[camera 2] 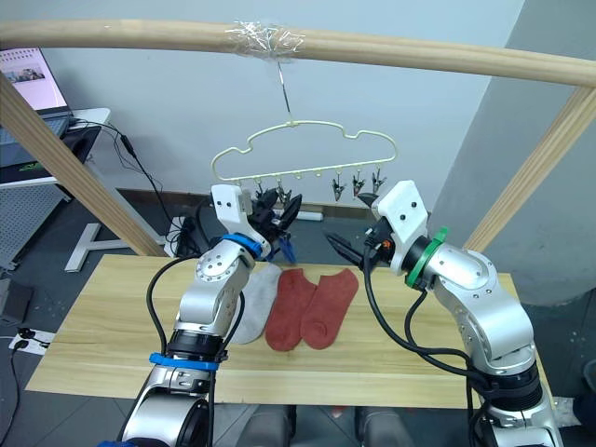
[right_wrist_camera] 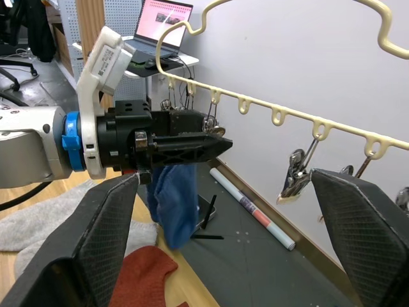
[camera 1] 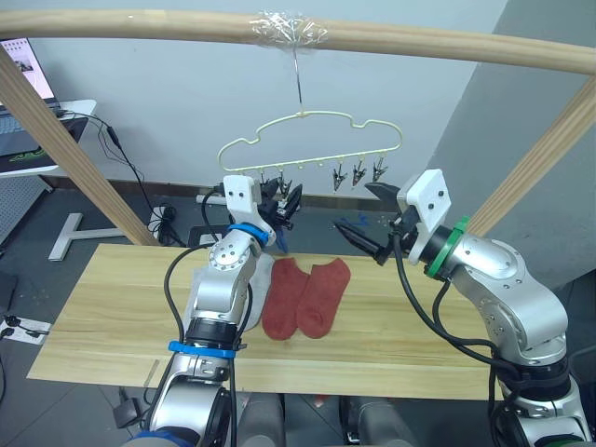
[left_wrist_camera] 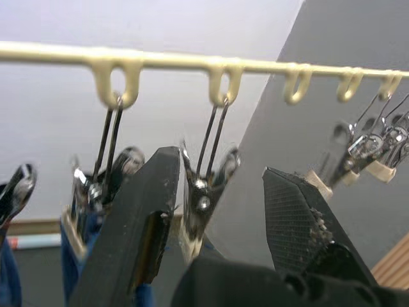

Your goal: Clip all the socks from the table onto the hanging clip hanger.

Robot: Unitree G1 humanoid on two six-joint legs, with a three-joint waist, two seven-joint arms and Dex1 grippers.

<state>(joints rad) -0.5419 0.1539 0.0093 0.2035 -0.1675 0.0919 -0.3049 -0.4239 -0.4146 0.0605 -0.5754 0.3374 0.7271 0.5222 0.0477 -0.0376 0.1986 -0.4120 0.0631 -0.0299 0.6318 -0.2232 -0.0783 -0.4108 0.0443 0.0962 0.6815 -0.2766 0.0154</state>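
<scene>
The pale yellow clip hanger hangs by its hook from the wooden pole. My left gripper is raised to the bar's left clips, open, with one metal clip between its fingers. A blue sock hangs from the clips beside it. To the right of it and somewhat higher, my right gripper stands wide open and holds nothing, near the bare clips. Two rust red socks lie side by side on the table. Two light grey socks lie left of them, partly behind my left arm.
The round wooden pole frame arches over the table, with slanted legs at both sides. A desk with a laptop stands at the back left, cables on the floor behind the table. The table's left and right ends are bare wood.
</scene>
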